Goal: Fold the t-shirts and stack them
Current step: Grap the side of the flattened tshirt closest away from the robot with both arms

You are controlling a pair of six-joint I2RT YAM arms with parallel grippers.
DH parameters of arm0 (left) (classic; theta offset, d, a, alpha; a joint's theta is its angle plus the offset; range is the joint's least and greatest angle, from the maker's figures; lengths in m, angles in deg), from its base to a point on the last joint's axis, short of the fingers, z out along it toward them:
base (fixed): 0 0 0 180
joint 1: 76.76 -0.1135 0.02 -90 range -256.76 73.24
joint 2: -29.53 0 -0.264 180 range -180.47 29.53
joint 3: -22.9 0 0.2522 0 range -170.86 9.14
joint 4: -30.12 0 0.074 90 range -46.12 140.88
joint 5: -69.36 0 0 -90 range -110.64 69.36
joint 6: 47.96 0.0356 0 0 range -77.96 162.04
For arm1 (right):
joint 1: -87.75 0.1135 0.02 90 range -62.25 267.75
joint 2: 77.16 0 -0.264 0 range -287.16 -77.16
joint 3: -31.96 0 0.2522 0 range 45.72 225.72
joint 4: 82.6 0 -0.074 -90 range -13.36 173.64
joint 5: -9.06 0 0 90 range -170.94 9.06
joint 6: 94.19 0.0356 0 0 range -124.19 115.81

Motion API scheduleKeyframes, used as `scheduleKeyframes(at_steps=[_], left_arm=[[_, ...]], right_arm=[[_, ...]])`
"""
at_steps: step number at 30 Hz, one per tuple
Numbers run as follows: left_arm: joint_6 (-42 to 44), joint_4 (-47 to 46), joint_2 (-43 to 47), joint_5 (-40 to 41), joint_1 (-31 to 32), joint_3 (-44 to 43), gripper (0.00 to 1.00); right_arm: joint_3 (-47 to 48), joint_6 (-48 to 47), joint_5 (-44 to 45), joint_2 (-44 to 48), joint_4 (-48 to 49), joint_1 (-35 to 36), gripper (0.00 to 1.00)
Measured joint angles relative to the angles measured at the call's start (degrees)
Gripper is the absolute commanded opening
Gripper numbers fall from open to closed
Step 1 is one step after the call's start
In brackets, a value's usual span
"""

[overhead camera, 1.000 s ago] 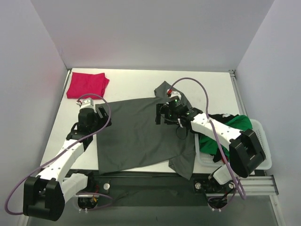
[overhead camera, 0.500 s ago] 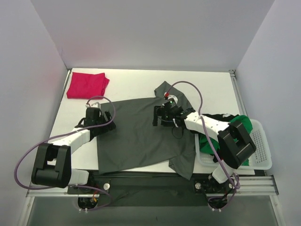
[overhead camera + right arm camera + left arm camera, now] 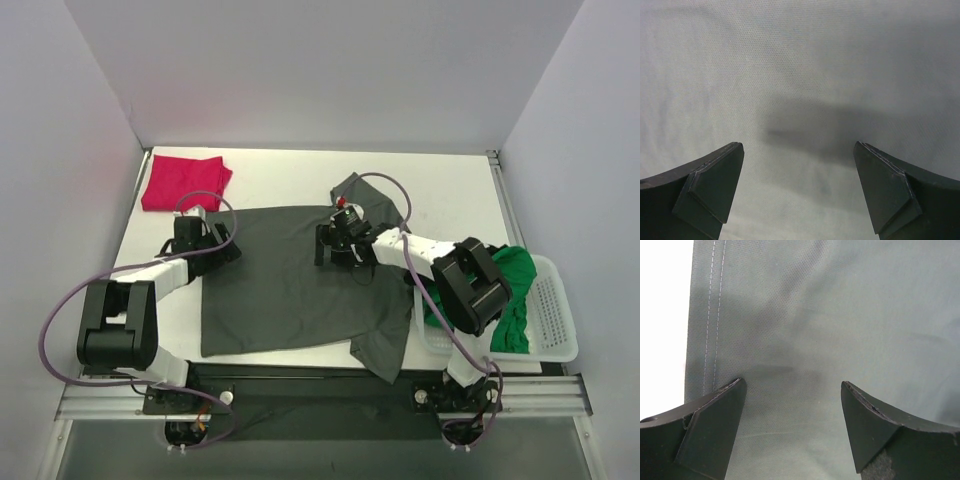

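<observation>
Top external: left pincer (image 3: 226, 246), right pincer (image 3: 323, 245) gaping, empty.

A white bench (image 3: 280, 175) filled the middle of the overhead view, boxed in on three sides by plain, pale grey panels: a back wall (image 3: 320, 70), a left wall (image 3: 50, 200) and a right wall (image 3: 590, 150). A metal strip (image 3: 504, 200) ran along the bench's right edge, and an aluminium rail (image 3: 545, 398) lay across its near edge. Below the rail was a dull grey surface (image 3: 330, 455). The light was even and soft, brightest along the bench's far side. In the left wrist view a strip of bare white bench showed at the left.
</observation>
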Motion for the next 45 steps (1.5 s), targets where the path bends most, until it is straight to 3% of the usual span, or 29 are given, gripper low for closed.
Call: scheduleKeyframes(at_steps=[23,29,35,45], left_arm=[[0.3,1.8,-9.1,4.0,0.5,-11.3,0.88],[1.1,6.2,-2.1,9.2,4.2,-11.5,0.88],[1.6,7.5,7.7,12.2,7.8,-8.9,0.88],[-0.6,13.0,17.6,13.9,10.7,5.2,0.88]], right_arm=[[15.1,-1.1,-8.8,-10.4,-4.4,-6.6,0.94],[15.6,-2.4,-9.1,-9.0,-5.8,-5.9,0.95],[9.7,-2.5,-7.2,0.3,-6.1,-3.2,0.95],[-4.6,-0.4,-1.5,11.9,-7.0,2.1,0.95]])
